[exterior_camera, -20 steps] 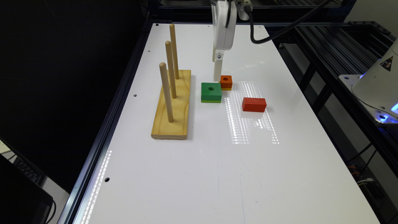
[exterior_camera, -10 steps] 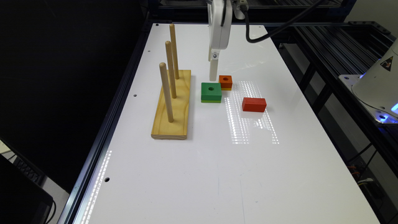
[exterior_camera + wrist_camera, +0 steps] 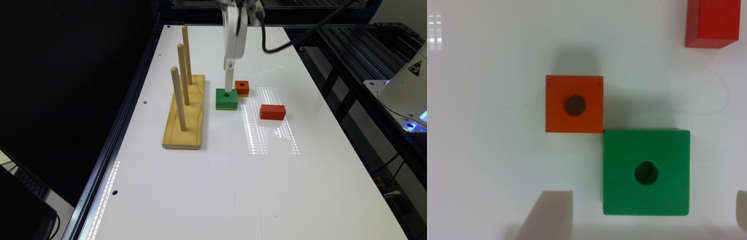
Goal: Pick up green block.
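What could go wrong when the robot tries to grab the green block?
The orange block sits corner to corner with the green block, so a jaw coming down there could bump it or push it away. Also, the gripper is open with its jaws wide, but the green block looks closer to one jaw than the other, so closing might slide or twist the block instead of lifting it cleanly.

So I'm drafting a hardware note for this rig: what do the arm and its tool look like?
The arm's end is a glossy white, boxy housing, and the tool below it ends in slim off-white fingers with flat tips. A small screw marks the joint, and a thick black cable loops away from the wrist.
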`<state>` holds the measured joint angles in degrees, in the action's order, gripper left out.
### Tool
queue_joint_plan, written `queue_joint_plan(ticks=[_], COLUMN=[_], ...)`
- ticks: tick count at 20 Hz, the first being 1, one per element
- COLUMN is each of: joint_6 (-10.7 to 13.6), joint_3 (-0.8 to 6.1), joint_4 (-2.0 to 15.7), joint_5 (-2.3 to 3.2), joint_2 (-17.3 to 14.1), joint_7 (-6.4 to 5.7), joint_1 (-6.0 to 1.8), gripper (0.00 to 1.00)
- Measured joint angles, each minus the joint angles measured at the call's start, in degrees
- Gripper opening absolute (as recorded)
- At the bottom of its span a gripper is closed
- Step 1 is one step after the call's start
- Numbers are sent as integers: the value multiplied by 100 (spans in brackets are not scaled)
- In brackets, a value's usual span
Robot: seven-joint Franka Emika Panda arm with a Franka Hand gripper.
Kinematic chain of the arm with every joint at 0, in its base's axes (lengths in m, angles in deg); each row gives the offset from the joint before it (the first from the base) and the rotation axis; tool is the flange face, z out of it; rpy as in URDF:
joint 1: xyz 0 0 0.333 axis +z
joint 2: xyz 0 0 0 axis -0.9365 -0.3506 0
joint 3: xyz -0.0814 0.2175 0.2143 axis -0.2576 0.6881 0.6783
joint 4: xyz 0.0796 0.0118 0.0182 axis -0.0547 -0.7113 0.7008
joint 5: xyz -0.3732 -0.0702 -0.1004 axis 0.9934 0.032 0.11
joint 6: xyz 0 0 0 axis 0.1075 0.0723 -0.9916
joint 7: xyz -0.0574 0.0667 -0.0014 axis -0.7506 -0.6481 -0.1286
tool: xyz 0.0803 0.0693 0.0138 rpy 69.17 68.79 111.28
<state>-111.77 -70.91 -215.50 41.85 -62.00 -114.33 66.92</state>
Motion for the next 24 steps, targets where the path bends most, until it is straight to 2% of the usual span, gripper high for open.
queue_joint_plan(ticks=[2, 24], joint_6=[-82, -138], joint_3=[0, 0], joint_4=[27, 72], joint_5=[0, 0], joint_2=[-100, -253], joint_7=[0, 0], joint_1=[0, 0], gripper=[100, 100])
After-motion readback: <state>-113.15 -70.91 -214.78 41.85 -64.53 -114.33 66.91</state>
